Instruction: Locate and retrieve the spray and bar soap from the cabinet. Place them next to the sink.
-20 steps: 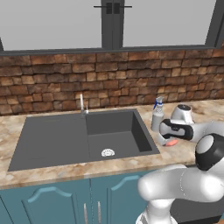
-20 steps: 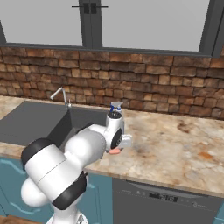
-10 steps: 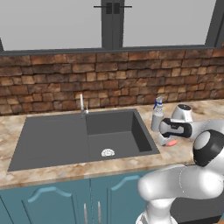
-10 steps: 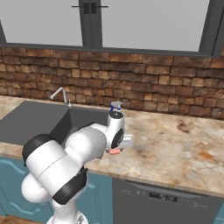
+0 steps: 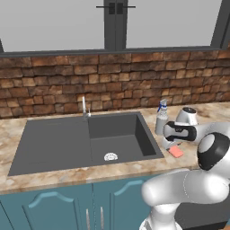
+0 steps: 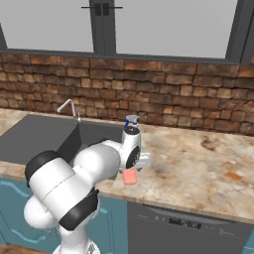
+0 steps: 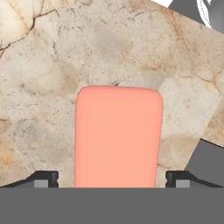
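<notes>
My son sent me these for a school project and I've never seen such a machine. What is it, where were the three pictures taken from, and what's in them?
It is a white robot arm on a drivable base, in a computer-rendered kitchen. Two pictures come from cameras on the base, behind the arm to its left and right. The third looks down from the hand itself.

On the marble counter, just right of the dark sink, stand a spray bottle with a blue nozzle and a flat salmon bar soap. In the hand view the bar soap lies flat on the counter between the two finger tips, which stand wide apart on either side. Nothing is held.
</notes>
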Tool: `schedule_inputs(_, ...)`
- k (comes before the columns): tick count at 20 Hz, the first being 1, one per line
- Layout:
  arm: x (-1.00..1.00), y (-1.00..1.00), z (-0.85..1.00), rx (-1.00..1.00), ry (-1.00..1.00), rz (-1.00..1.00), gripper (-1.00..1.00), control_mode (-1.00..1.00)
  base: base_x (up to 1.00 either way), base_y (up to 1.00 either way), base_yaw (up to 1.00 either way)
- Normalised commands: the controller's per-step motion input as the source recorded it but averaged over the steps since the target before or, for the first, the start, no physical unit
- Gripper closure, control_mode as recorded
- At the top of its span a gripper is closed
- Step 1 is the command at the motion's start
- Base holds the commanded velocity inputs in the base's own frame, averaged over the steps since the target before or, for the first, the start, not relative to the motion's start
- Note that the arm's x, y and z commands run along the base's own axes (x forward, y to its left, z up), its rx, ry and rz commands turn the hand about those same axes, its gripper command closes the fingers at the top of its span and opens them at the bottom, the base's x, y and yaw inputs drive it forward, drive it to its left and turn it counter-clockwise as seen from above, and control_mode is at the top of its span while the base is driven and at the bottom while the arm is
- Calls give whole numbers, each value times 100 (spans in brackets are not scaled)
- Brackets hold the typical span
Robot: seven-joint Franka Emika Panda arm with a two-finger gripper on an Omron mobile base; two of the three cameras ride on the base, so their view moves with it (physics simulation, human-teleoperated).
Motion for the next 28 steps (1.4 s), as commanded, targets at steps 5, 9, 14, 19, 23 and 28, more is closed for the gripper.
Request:
schedule_inputs(5,-11,1,27,0,0,0,-100,-100,0,0,0)
schedule_inputs(9,-14,0,83,0,0,-2,-100,-100,0,0,0)
schedule_inputs(14,-39,1,76,0,0,-5,-100,-100,0,0,0)
schedule_inputs(19,-49,21,31,6,-2,-19,-100,-100,0,0,0)
schedule_inputs(23,-59,33,24,11,-7,-19,-100,-100,0,0,0)
schedule_inputs(28,-47,25,24,2,-7,-10,-100,-100,0,0,0)
